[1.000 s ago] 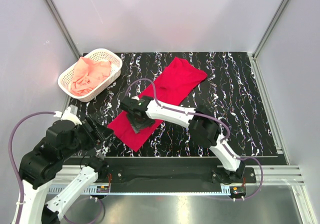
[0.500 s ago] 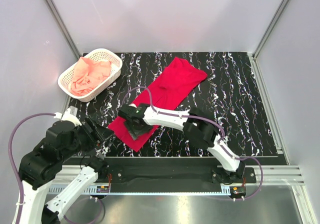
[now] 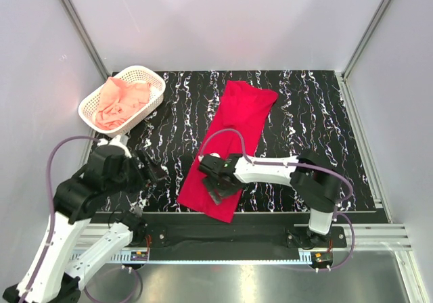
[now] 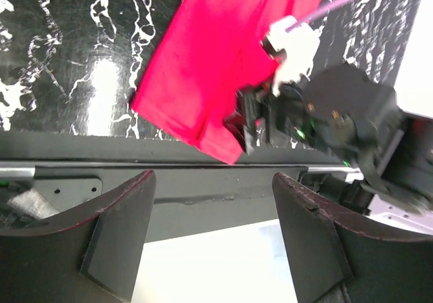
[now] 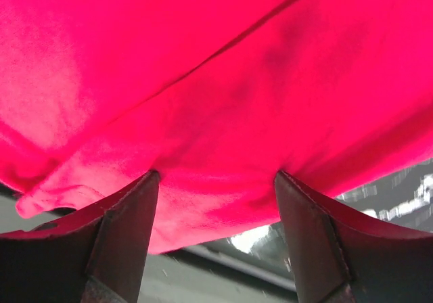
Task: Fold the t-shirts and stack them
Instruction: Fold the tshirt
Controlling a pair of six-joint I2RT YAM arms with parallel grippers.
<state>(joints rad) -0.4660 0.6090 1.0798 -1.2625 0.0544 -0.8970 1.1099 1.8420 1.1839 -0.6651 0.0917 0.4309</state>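
**Red shirt [image 3: 240, 113] at the table [image 3: 318, 113] edge: slip risk**

We see it laid as one long strip, upper centre down to bottom centre of the overhead frame. Its low end is at or just over the near edge. Right gripper [image 3: 218, 185] sits on that end, fingers [image 5: 118, 235] spread, tips pressed into cloth. We can't confirm a pinch. Left gripper [image 4: 213, 174] is at lower left, spread and empty.

Risk, our read: any pull toward the frame bottom drags the hem off the edge, and open tips could bunch the cloth.

Count: two shirts, the second being the pink shirt [image 3: 122, 100] in the one basket [image 3: 144, 112]; two grippers.
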